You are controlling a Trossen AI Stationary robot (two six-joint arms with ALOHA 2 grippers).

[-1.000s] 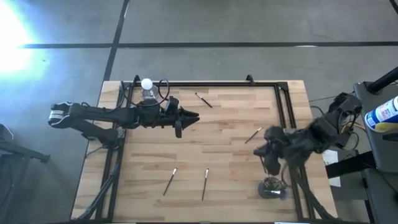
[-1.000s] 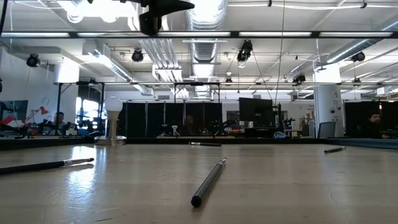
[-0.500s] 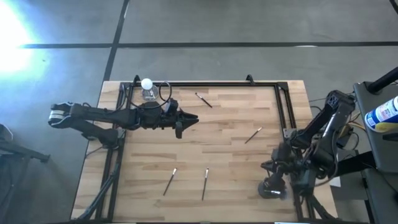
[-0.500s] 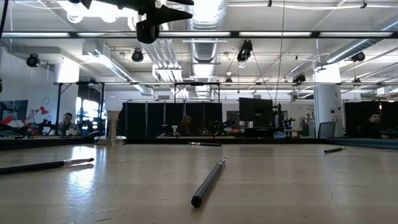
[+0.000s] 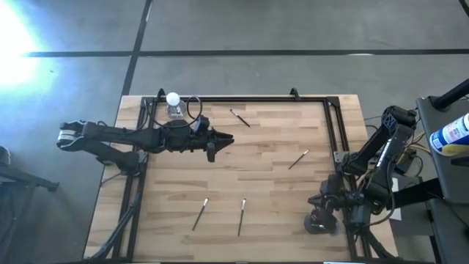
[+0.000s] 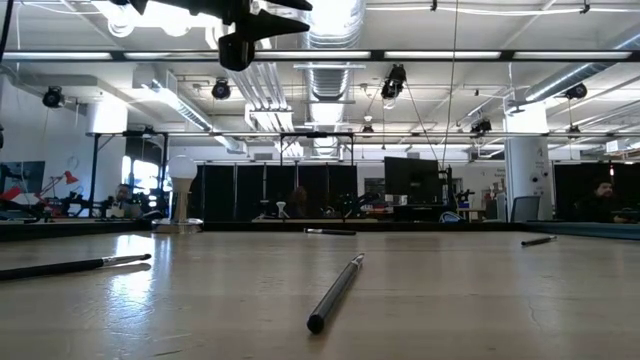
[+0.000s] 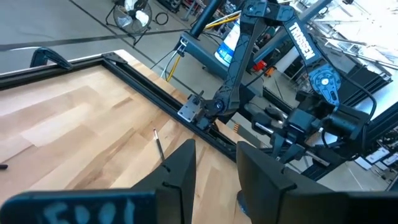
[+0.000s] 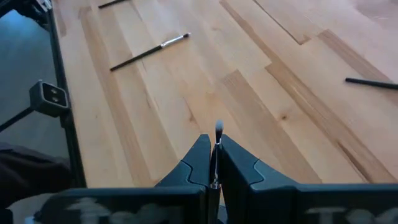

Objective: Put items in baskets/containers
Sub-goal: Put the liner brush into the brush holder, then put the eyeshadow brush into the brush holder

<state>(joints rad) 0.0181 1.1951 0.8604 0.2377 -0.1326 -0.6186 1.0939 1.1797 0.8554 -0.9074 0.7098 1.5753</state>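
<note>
Several thin dark brushes lie flat on the wooden table: one at the far side (image 5: 239,117), one toward the right (image 5: 298,159), two near the front (image 5: 201,213) (image 5: 241,216). A small dark cup (image 5: 319,223) stands at the near right corner. My right gripper (image 5: 322,207) hovers just above it, shut on a brush (image 8: 217,140). My left gripper (image 5: 212,141) waits open over the table's left middle, high above the wood (image 6: 250,25), with nothing between its fingers (image 7: 214,165). My right gripper pinches a thin brush between its two fingers, with the brush lying along them. Only the pale tip (image 8: 219,129) sticks out past the fingertips; the fingers hide the handle. The fingers slant down toward the table, and the brush is lifted clear of it.
A black metal frame (image 5: 333,125) runs round the table's edges. A white ball on a small stand (image 5: 173,101) sits at the far left corner. In the right wrist view, bare wood and a loose brush (image 8: 149,51) lie ahead of the fingers.
My right gripper has swung toward the table's near right corner and sunk down to just over the cup, staying shut on the brush.
</note>
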